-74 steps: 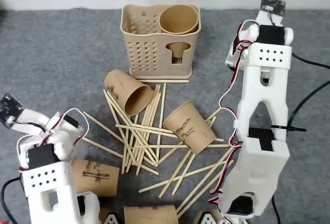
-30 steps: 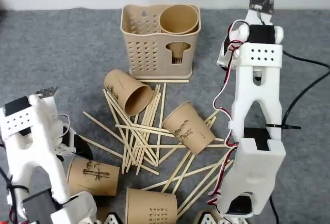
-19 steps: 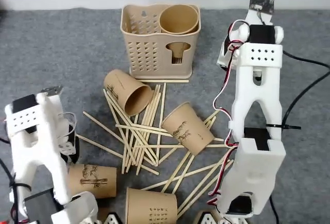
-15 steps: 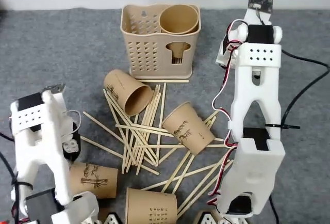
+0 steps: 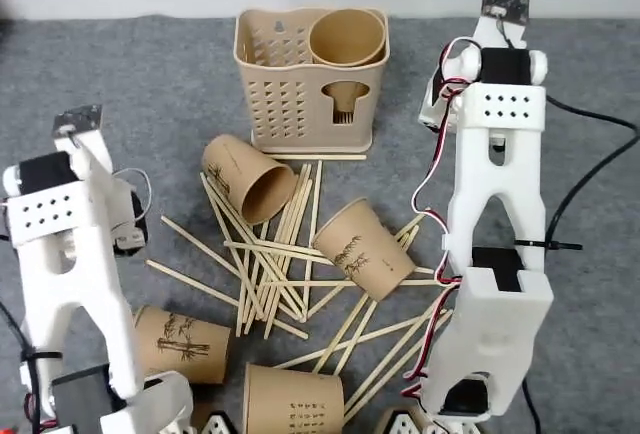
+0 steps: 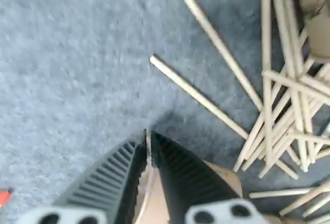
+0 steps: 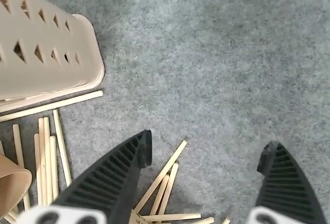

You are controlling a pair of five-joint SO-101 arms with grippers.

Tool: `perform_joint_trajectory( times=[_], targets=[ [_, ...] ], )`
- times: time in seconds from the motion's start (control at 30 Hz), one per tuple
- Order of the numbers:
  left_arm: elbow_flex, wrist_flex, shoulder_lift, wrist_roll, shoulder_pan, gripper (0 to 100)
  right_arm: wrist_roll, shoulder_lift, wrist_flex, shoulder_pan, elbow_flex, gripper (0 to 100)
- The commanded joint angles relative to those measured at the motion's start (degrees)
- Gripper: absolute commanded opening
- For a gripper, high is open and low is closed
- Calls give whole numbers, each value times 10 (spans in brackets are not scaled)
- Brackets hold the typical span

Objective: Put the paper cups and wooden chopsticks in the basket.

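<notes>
The high camera was fixed off the arms, on their base side, and looked steeply down over the table [image 5: 120, 84], with the basket [image 5: 310, 79] at the far side. Each wrist camera faced down along its own jaws. The camera behind the left gripper [image 6: 149, 141] sat close over the table (it shared the edge of the chopsticks [image 6: 201, 98] pile with the high view). The camera behind the right gripper [image 7: 209, 144] sat higher and shared one basket corner.

The basket [image 5: 280, 104] is placed at upper centre, one cup [image 5: 347, 36] in it; chopsticks [image 5: 262, 254] and other cups [image 5: 365, 244] are scattered below.
</notes>
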Motion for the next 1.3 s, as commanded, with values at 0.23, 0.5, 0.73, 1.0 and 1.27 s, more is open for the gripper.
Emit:
perform_joint_trajectory(
  times=[0.23, 0.5, 0.73, 1.0, 1.27],
  targets=[
    [36, 30, -4, -55, 1, 96, 0, -7, -9, -5, -31, 329],
    [51, 30, -1, -78, 5, 315, 1, -6, -9, -5, -31, 329],
    [97, 30, 0, -226, 5, 207, 1, -6, -9, -5, -31, 329],
    [97, 30, -4, -338, 4, 130, 2, -6, -9, -5, -31, 329],
    [109, 27, 2, -332, 2, 272, 2, -5, -9, -10, -30, 329]
  ],
)
